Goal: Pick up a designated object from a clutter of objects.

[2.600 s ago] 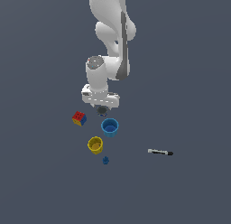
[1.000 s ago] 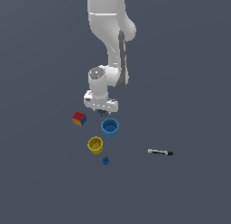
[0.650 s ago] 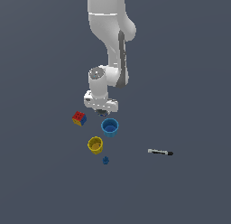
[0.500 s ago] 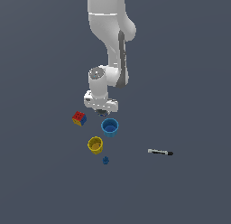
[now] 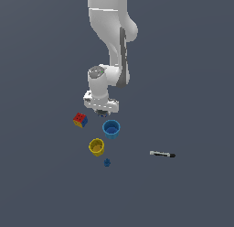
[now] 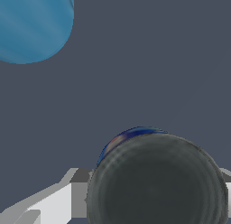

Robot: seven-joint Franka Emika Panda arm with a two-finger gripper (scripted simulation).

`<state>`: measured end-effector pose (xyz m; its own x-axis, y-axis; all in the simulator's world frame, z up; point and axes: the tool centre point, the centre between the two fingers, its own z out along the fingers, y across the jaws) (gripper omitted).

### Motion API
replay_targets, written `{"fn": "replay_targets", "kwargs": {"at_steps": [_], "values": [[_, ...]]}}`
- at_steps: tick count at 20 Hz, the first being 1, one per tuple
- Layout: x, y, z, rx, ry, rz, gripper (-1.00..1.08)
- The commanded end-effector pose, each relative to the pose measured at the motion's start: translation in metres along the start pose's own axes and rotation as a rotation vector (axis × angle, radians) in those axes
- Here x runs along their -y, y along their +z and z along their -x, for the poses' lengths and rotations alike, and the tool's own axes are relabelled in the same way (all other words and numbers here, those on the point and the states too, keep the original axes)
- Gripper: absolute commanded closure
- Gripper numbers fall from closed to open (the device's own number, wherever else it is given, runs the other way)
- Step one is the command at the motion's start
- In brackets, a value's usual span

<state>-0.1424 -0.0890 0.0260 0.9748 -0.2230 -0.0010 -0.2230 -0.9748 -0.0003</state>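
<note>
The gripper (image 5: 102,112) stood low over the dark round item (image 6: 155,182), hemmed by the multicoloured cube (image 5: 80,120) on the exterior view's left and the blue cup (image 5: 111,128) just beside it. The yellow cup (image 5: 96,147) sat nearer the camera, and the marker (image 5: 162,154) lay well apart amid open floor.
</note>
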Motion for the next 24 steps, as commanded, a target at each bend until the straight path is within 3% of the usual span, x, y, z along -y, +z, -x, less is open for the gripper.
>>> {"fn": "replay_targets", "kwargs": {"at_steps": [1,9,24], "values": [[-0.003,-0.009,-0.003,-0.001,0.001,-0.001,1.08],[-0.021,-0.054,-0.016,-0.001,0.001,-0.001,1.08],[-0.070,-0.176,-0.052,0.000,0.003,0.002,1.08]]}}
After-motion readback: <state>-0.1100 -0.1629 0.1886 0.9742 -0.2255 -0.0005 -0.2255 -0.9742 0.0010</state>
